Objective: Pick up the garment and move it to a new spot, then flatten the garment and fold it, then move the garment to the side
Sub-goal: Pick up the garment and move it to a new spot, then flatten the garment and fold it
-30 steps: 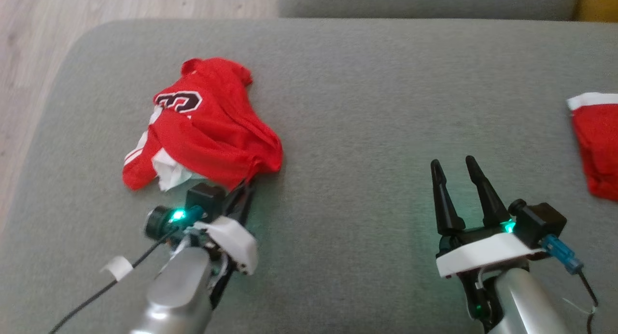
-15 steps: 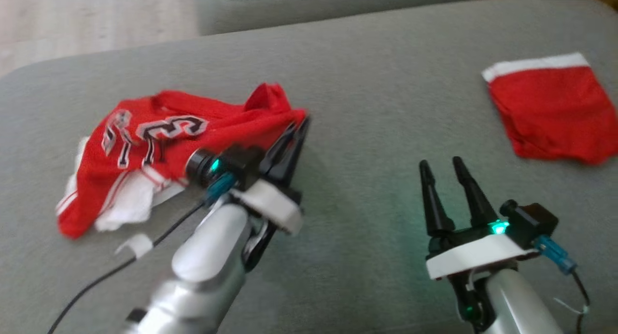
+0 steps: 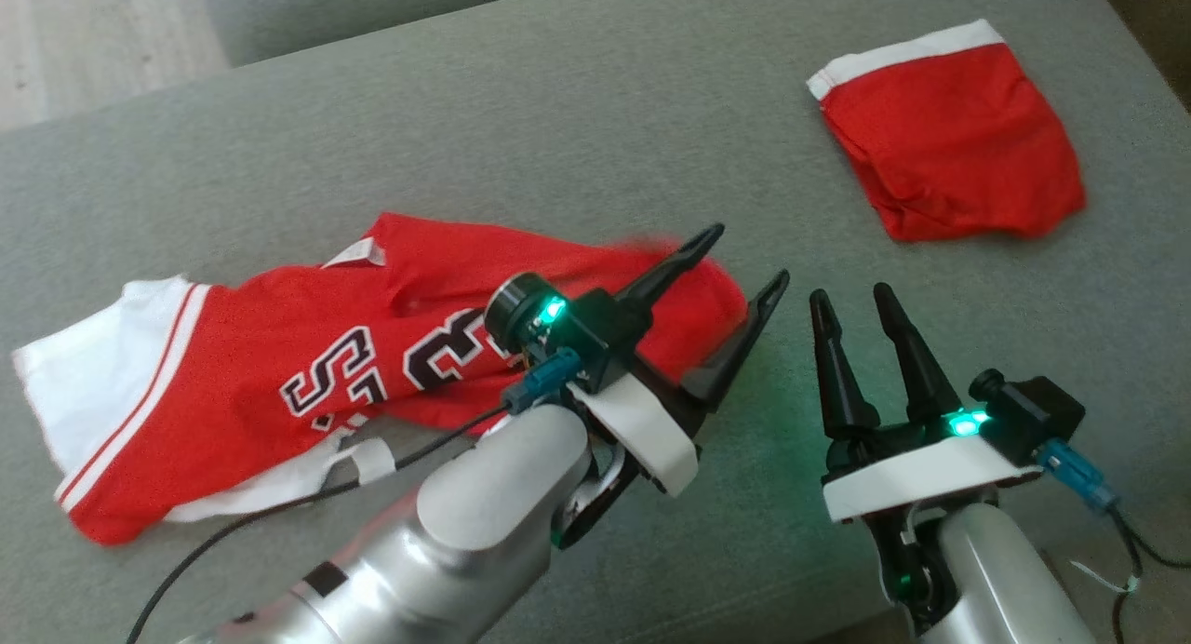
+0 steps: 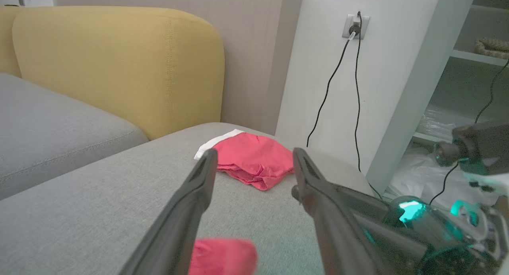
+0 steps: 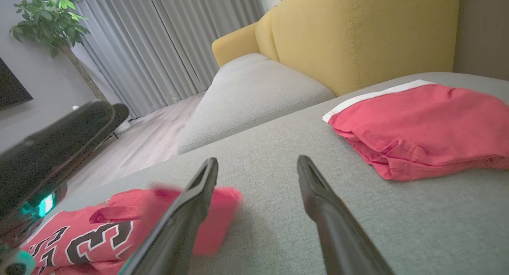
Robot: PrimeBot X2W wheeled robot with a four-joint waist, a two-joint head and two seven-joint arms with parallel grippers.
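Your left tool (image 3: 742,274) stands wide open, gripping nothing, above the right end of the jersey (image 3: 279,346). Your right tool (image 3: 849,298) is open too, and empty. The jersey sprawls toward 9 o'clock on the sofa cushion (image 3: 558,114). To flatten it, pinch opposite hems and pull evenly. The lettering is rumpled; an "S" and a "3" read.

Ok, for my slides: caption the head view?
Left gripper open over the jersey, right gripper open beside it, folded shorts apart on the sofa.
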